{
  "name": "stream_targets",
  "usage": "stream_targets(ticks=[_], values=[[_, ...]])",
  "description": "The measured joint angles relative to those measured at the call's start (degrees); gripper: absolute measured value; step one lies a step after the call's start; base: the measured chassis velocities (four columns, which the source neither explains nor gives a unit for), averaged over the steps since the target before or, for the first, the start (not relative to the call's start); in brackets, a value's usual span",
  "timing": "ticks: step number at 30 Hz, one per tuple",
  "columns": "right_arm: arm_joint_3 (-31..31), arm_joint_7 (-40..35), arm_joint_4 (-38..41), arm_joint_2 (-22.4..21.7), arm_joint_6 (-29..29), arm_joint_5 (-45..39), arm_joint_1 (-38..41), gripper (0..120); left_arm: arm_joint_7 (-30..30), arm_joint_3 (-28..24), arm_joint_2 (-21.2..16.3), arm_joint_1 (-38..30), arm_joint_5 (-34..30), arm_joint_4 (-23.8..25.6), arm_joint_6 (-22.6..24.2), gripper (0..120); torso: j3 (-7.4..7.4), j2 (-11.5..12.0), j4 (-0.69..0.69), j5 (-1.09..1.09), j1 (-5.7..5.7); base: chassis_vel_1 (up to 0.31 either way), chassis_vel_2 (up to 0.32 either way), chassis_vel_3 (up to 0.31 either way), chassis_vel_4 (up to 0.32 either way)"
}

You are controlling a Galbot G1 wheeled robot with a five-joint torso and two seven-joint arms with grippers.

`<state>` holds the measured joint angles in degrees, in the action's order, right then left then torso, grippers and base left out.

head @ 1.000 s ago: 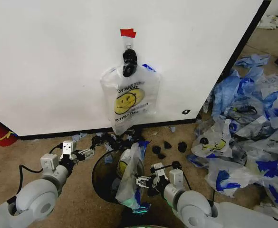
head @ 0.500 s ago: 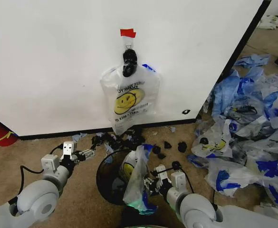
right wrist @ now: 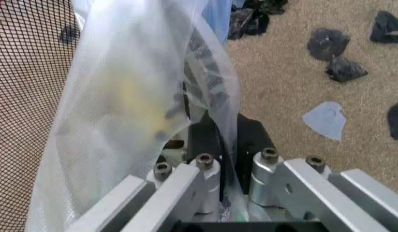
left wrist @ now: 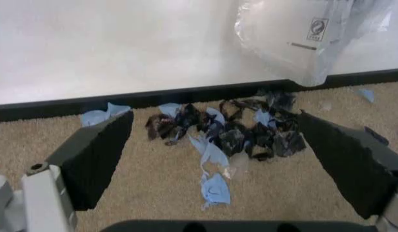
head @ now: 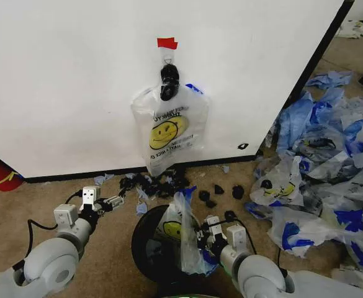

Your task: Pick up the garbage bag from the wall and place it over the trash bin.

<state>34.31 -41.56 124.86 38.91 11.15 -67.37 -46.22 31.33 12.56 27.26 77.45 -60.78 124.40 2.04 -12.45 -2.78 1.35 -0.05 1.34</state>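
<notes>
Over the trash bin (head: 145, 248), your right gripper (head: 201, 241) pinched the garbage bag (head: 182, 233), limp and flimsy; best taken by its blue edges. Beside the bin, your left gripper (head: 116, 200) waited wide open.

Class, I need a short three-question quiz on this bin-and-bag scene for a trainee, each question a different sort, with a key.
1. True or false: the right gripper is shut on the garbage bag.
2. The left gripper is: A) open, B) shut on the bag.
3. Fill in: the held bag hangs at the rim of the ___.

Key: 1 true. 2 A; it hovers over scraps by the wall. 3 trash bin.
</notes>
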Motion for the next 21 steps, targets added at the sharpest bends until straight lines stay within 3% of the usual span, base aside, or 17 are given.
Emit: stream_targets(ticks=[7, 15, 21], values=[[-3.6, 4.2, -1.1, -2.1, 0.0, 5.9, -0.1, 0, 0.1, -0.5, 0.1, -0.7, -0.4, 0.2, -0.4, 100, 0.00, 0.0, 0.00, -0.01, 0.00, 0.000, 0.000, 0.000, 0.000], [-7.0, 12.3, -3.4, -8.0, -1.4, 19.3, 1.6, 0, -0.6, -0.7, 1.0, -2.6, -4.4, 2.6, -2.6, 100, 0.00, 0.0, -0.01, 0.00, 0.00, 0.000, 0.000, 0.000, 0.000], [-14.6, 18.7, -3.6, -12.0, -4.2, 26.9, -1.7, 0, -7.7, -1.4, 1.5, -4.1, -9.5, 5.0, -7.3, 100, 0.00, 0.0, 0.00, 0.00, 0.00, 0.000, 0.000, 0.000, 0.000]])
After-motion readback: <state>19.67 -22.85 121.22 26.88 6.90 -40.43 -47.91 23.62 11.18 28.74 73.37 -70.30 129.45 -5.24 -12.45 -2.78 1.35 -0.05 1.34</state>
